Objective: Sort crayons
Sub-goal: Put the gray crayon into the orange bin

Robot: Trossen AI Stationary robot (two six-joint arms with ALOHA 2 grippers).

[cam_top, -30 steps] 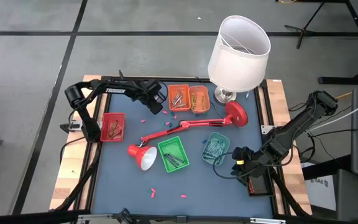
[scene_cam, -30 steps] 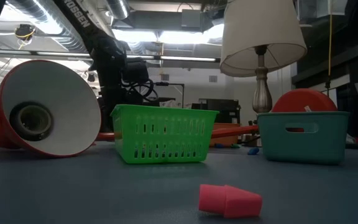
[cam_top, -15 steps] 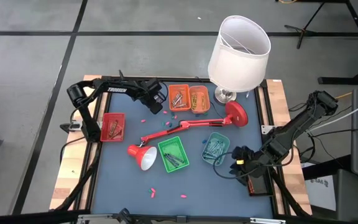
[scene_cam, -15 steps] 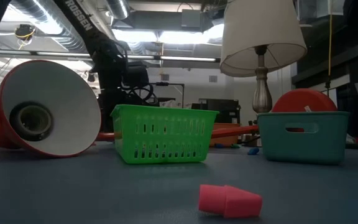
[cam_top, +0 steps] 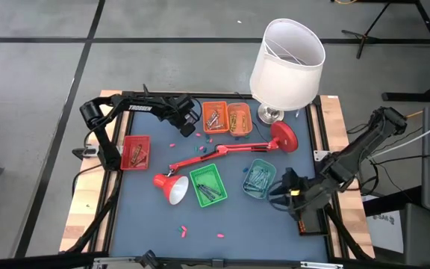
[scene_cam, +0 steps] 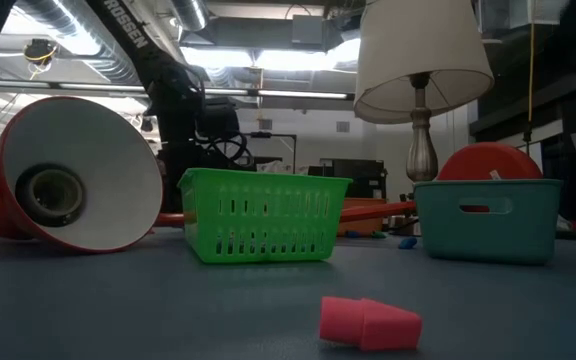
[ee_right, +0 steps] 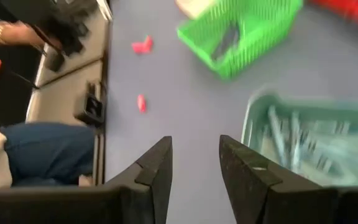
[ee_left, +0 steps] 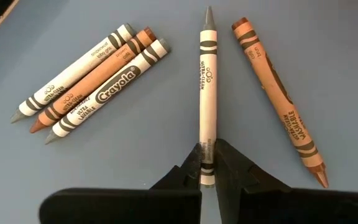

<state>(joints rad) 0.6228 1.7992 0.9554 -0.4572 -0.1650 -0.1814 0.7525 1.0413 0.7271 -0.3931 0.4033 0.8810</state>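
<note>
Near the far left part of your counter (cam_top: 148,224), just beside the orange tray (cam_top: 215,117), your left gripper (cam_top: 187,128) is down on the blue surface. Its wrist view shows the fingers pinched together on the butt end of a grey crayon (ee_left: 207,99), which lies flat and points straight away from the gripper (ee_left: 207,176). A brown crayon (ee_left: 277,98) lies just beside it at a slant, not touching it. Three more crayons (ee_left: 89,81) lie side by side in a tight bundle a little way off: a grey one, a tan one and a white-wrapped one.

Your right gripper (cam_top: 281,196) hangs near the right front of the counter, just beside the teal tray (cam_top: 260,179). Its fingers (ee_right: 156,167) stand apart with nothing between them, and its wrist view looks across the teal tray (ee_right: 303,134), blurred but with pale sticks in it, toward the green tray (ee_right: 241,31).

From above, you can see sorted crayons in every tray: the red tray (cam_top: 135,152) at the left edge, the orange tray, a second tray (cam_top: 239,118) touching it, the green tray (cam_top: 207,184) and the teal one. A red desk lamp (cam_top: 222,153) lies on its side across the middle, its shade (scene_cam: 78,172) open toward the low camera. A white-shaded table lamp (cam_top: 286,56) stands at the far edge. Small pink pieces (scene_cam: 368,322) are scattered on the near part of the counter.
</note>
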